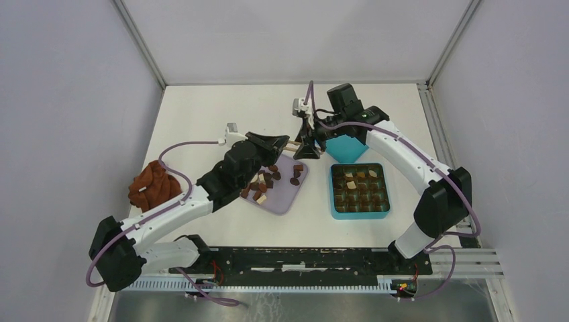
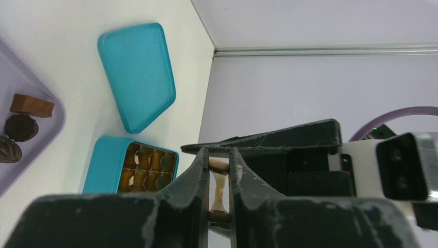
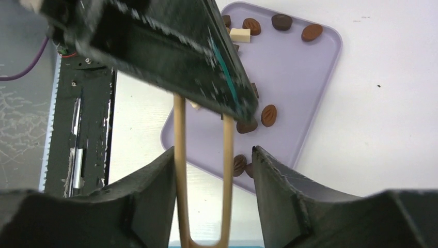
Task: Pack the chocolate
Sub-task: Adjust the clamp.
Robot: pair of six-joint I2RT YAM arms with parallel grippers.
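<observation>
Small brown and cream chocolate pieces [image 1: 268, 180] lie on a lavender tray [image 1: 285, 200]. The teal box [image 1: 360, 191] holds several pieces in its compartments. My left gripper [image 1: 278, 143] is shut on tan tongs [image 1: 293, 143], which show pinched between its fingers in the left wrist view [image 2: 219, 181]. My right gripper [image 1: 307, 151] is open. In the right wrist view [image 3: 213, 152] its fingers stand on both sides of the tongs' [image 3: 178, 170] U-shaped end without clamping it. The tray [image 3: 320, 77] and chocolates [image 3: 268, 114] lie below.
The teal lid [image 1: 345, 147] lies behind the box, under the right arm, and also shows in the left wrist view [image 2: 137, 75]. A rust-brown cloth lump [image 1: 153, 184] sits at the table's left edge. The two grippers meet above the tray's far corner.
</observation>
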